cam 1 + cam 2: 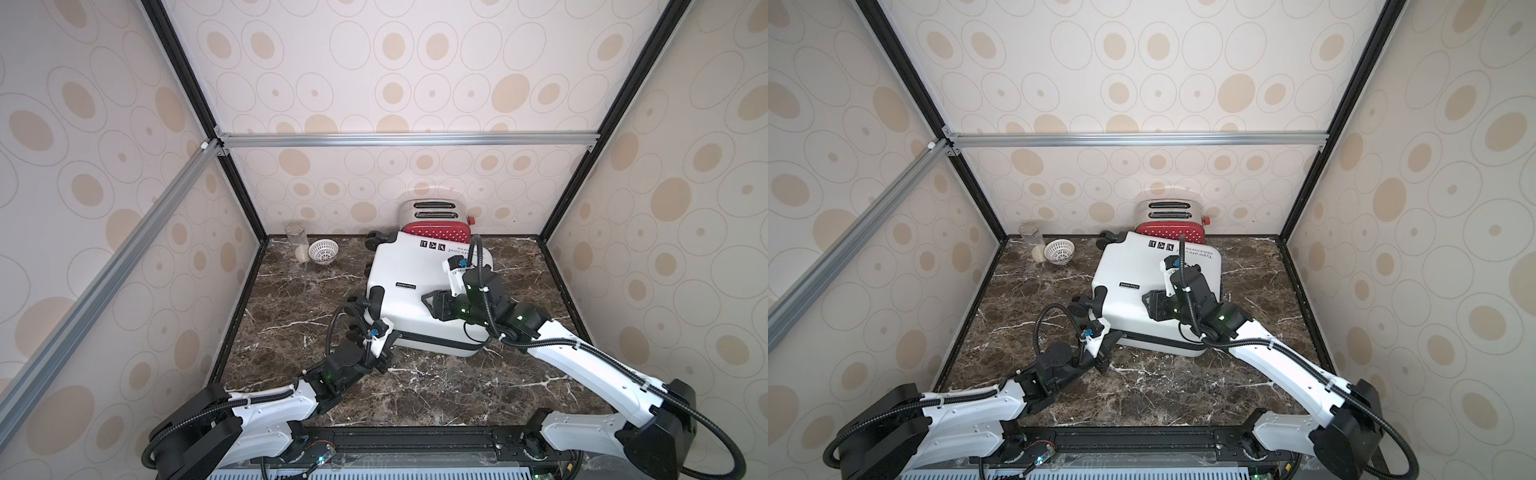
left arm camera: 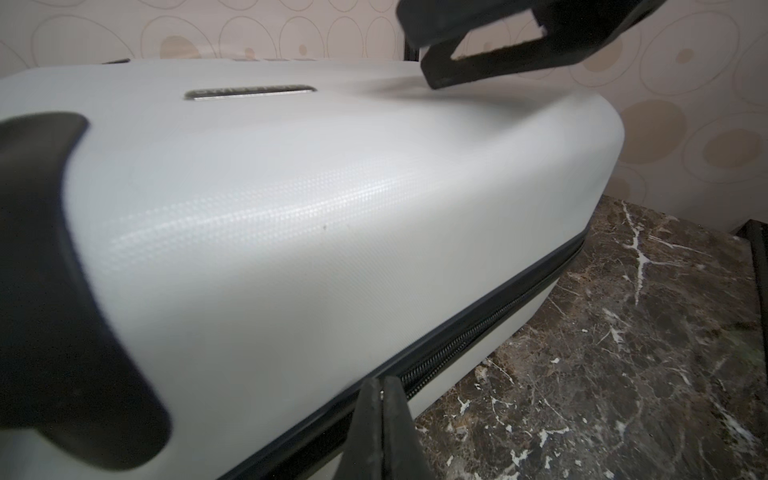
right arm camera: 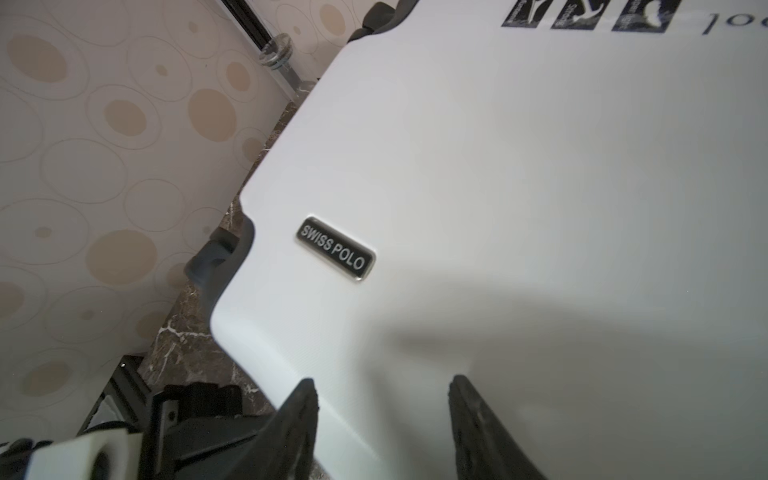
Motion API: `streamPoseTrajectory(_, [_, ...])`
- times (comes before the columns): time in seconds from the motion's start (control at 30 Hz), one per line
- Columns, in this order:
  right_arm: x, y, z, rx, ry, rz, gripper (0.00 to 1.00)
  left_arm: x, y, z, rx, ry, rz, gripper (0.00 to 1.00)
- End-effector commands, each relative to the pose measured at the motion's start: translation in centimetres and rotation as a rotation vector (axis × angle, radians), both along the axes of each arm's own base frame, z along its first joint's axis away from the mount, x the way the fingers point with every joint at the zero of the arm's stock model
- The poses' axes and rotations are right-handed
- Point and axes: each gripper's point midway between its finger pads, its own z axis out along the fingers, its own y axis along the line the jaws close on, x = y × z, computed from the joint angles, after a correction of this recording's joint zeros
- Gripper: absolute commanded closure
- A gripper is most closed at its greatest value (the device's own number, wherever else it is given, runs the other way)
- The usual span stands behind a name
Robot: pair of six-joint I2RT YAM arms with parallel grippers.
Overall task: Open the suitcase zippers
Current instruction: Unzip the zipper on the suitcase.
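The white suitcase [image 1: 411, 266] [image 1: 1129, 266] lies flat on the marble table, its black badge [image 3: 336, 248] facing up. A black zipper band [image 2: 478, 332] [image 1: 440, 343] runs along its near side. My left gripper [image 2: 381, 380] [image 1: 388, 359] sits at the near left corner, shut on the band. A small silvery glint, apparently a zipper pull, shows between its tips. My right gripper [image 3: 382, 380] [image 1: 430, 301] hovers open just over the suitcase's top face, near the badge, with nothing between its fingers. It also shows in the left wrist view as the right gripper [image 2: 498, 54].
A red dotted toaster [image 1: 436, 232] stands right behind the suitcase against the back wall. A glass jar [image 1: 296, 241] and a white lattice bowl [image 1: 323, 250] sit at the back left. Patterned walls close in three sides.
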Motion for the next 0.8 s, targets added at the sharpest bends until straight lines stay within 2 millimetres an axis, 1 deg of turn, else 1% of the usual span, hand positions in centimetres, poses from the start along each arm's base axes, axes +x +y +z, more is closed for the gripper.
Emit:
streamPoseTrajectory(0.0, [1.2, -0.6, -2.3, -0.072, 0.043, -0.016, 0.47, 0.6, 0.6, 0.6, 0.009, -0.037, 0.049, 1.0])
streamPoseTrajectory(0.07, [1.4, -1.2, -3.9, -0.1, 0.083, -0.038, 0.47, 0.7, 0.5, -0.2, 0.025, -0.013, 0.055, 1.0])
streamPoseTrajectory(0.17, [1.3, -2.7, -6.5, -0.162, 0.141, -0.078, 0.47, 1.3, 1.3, -1.2, 0.048, 0.014, 0.112, 1.0])
streamPoseTrajectory(0.23, [1.1, -3.9, -8.4, -0.198, 0.201, -0.103, 0.47, 1.7, 2.2, -1.3, 0.044, 0.022, 0.161, 1.0])
streamPoseTrajectory(0.3, [0.7, -5.2, -10.2, -0.239, 0.246, -0.125, 0.47, 2.1, 3.7, -1.2, 0.035, 0.023, 0.218, 1.0])
streamPoseTrajectory(0.4, [0.1, -6.9, -12.2, -0.288, 0.293, -0.15, 0.47, 2.4, 5.6, -1.2, 0.039, 0.023, 0.281, 1.0])
streamPoseTrajectory(0.57, [-0.7, -9.0, -14.0, -0.327, 0.347, -0.176, 0.47, 2.9, 9.0, -1.5, 0.046, 0.026, 0.39, 1.0])
streamPoseTrajectory(0.67, [-0.9, -9.6, -14.5, -0.33, 0.363, -0.18, 0.47, 3.3, 11.1, -1.4, 0.017, 0.023, 0.461, 1.0])
streamPoseTrajectory(0.77, [-1.2, -9.8, -14.9, -0.337, 0.372, -0.176, 0.47, 3.9, 13.3, -0.8, -0.057, -0.003, 0.528, 1.0])
